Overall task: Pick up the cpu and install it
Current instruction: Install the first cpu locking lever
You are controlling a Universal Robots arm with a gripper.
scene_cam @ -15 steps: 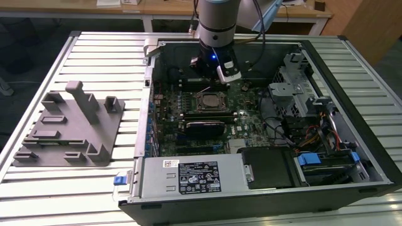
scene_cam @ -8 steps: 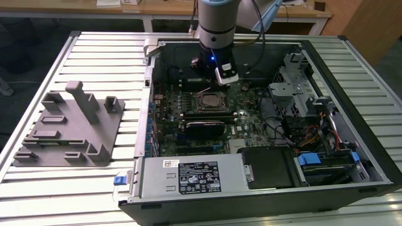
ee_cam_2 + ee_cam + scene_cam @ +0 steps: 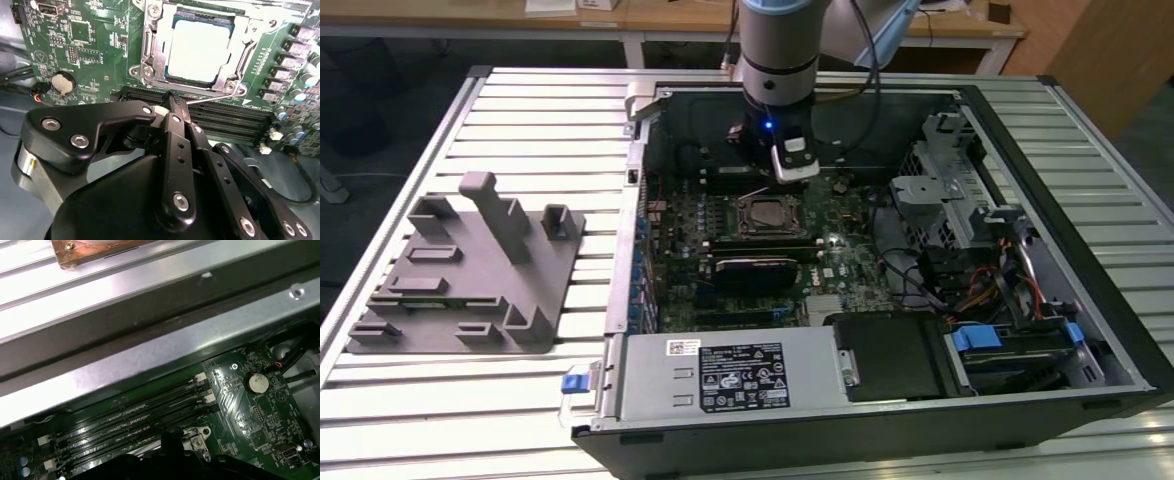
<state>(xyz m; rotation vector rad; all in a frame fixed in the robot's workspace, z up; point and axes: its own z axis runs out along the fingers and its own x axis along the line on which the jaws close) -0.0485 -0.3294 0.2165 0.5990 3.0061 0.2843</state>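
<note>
Inside the socket [image 3: 192,47], at 12 o'clock from the gripper [image 3: 172,102] in the second wrist view: cpu [image 3: 199,51] already sitting seated, frame not latched. Jaws appearing clenched, gripping nothing. Risking snagging the lever or memory slots [image 3: 210,117] while hovering this close.
</note>
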